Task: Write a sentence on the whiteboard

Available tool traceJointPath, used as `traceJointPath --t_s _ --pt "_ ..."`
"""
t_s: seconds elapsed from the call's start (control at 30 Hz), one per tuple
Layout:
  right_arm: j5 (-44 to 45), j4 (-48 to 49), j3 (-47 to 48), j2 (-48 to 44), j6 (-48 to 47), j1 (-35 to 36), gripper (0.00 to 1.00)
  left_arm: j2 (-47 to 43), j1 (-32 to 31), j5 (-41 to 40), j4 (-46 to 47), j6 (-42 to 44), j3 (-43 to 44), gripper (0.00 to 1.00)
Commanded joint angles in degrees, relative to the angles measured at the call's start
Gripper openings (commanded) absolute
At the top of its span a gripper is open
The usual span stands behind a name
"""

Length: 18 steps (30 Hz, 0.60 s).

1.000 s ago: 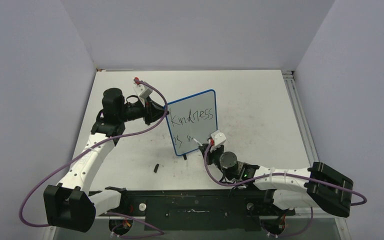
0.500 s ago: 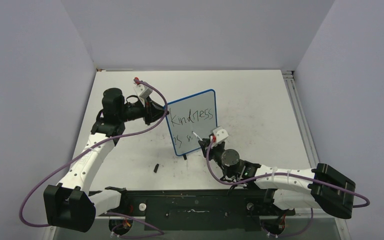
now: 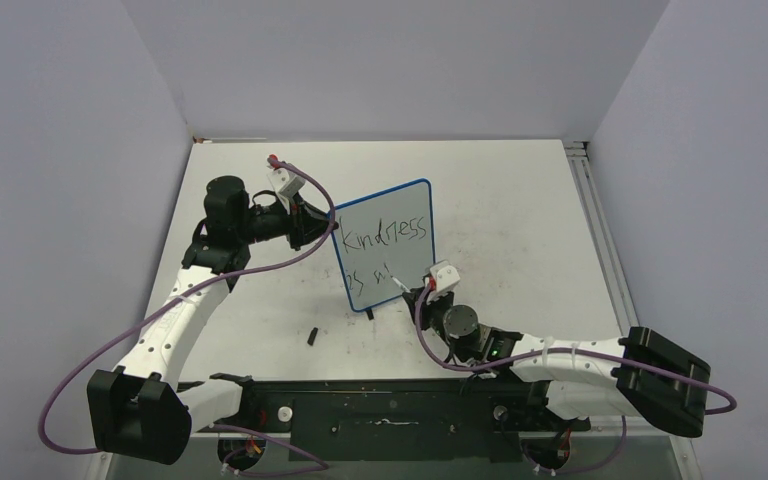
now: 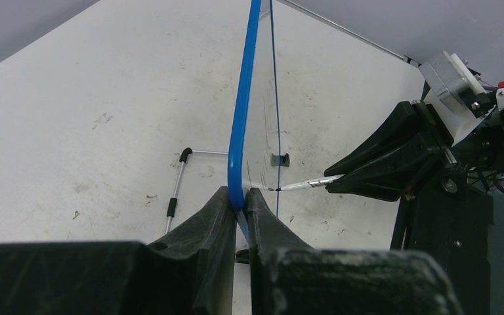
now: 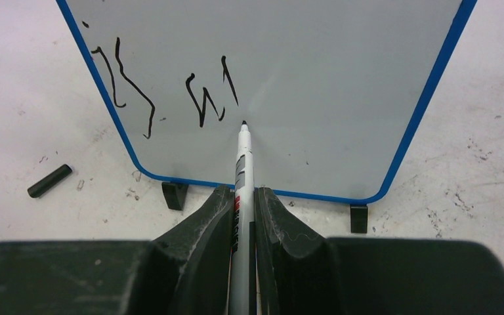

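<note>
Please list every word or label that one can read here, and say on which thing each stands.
"Kindness": on the whiteboard, upper line of the sentence.
"is" and an unfinished "m": lower line.
Print on the marker: too small to read.

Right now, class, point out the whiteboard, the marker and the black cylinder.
whiteboard [image 5: 315, 85], right wrist view, bare white face.
marker [image 5: 243, 149], right wrist view, white barrel.
black cylinder [image 5: 49, 180], right wrist view, its middle.

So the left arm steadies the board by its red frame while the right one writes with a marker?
No: the whiteboard frame is blue, as the left wrist view shows. The left gripper clamps it; the right gripper writes with the marker.
</note>
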Motion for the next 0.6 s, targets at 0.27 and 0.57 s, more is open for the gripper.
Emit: traceJointPath --t_s 0.27,0.57 --pt "2.9 -0.5 -0.1 -5.0 0.7 0.9 0.05 1.1 -0.3 0.8 -4.6 2.2 0.3 0.0" --pt "2.9 0.9 0.7 -5.3 -2.1 -1.2 0.05 1.1 -0.3 0.8 -4.5 2.2 0.2 0.0"
